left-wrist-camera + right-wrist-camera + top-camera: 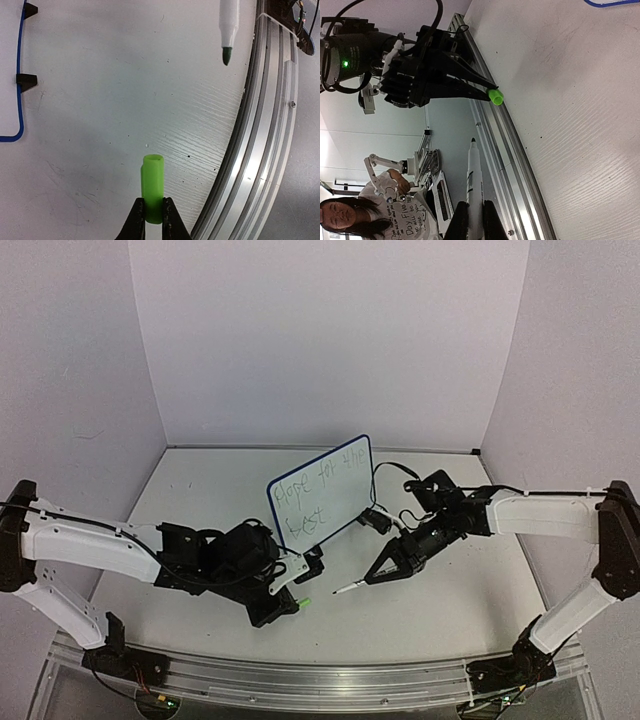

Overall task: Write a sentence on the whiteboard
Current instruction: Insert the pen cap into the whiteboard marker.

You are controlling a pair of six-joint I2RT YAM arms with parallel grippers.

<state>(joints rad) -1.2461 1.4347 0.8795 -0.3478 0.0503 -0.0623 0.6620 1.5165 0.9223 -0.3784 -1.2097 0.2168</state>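
Observation:
The whiteboard (320,490) stands upright at mid-table on its black feet, blue-rimmed, with handwritten words on its face. Its rim (20,100) and black feet (26,80) show in the left wrist view. My left gripper (293,600), in front of the board and low over the table, is shut on a bright green marker cap (153,187). To its right, my right gripper (375,577) is shut on a white marker (474,185), uncapped. The marker's dark tip (226,55) points toward the cap with a gap between them.
An aluminium rail (320,680) runs along the table's near edge, in front of both grippers. White walls enclose the table on three sides. A black cable (395,470) loops beside the board's right side. A person (350,215) sits beyond the near edge.

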